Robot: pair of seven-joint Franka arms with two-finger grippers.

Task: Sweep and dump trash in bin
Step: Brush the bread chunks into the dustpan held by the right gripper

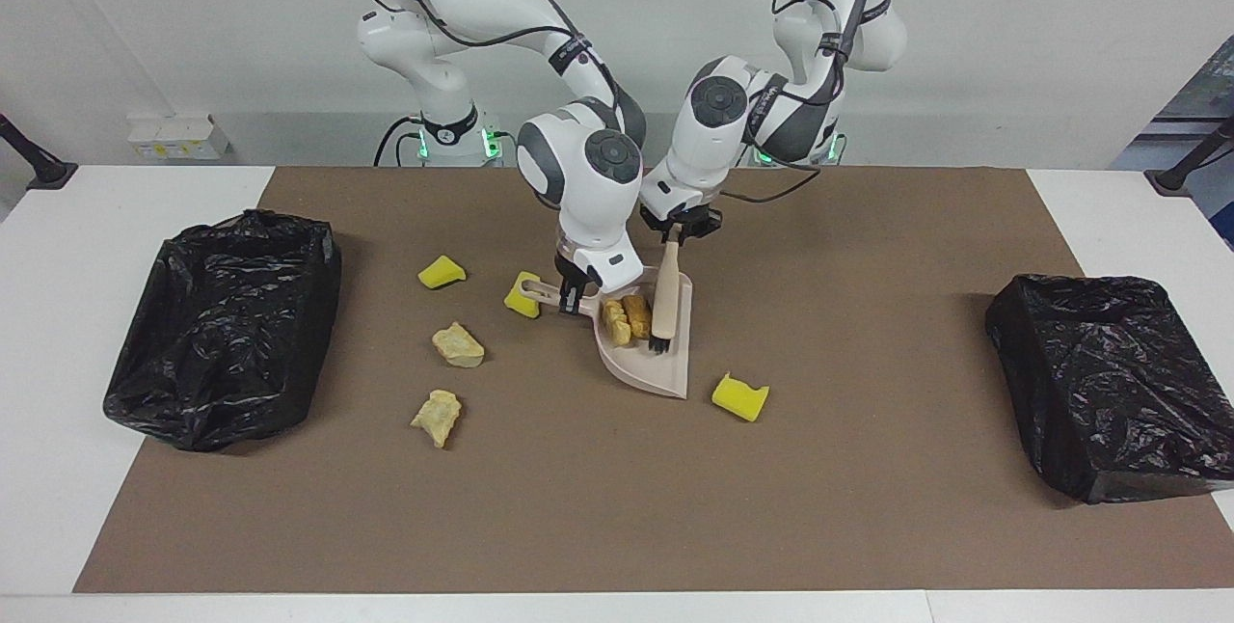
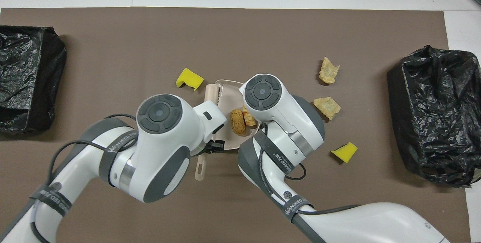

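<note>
Pinching the brush (image 1: 664,293) handle, the left gripper (image 1: 681,230) moves its bristles just above the dustpan (image 1: 665,367) beside two beige trash lumps (image 1: 625,318), while the right gripper (image 1: 572,295) clamps the dustpan's handle (image 1: 540,292).

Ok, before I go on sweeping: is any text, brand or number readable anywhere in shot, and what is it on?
"WANJEED": black strap on the left arm, overhead view; the marks after it are too small to read.
"WANJEED": black strap on the right arm, overhead view; its trailing marks are also too small to read.
Print on the arm straps in the facing view: too small to read.
Nothing else shows text.
</note>
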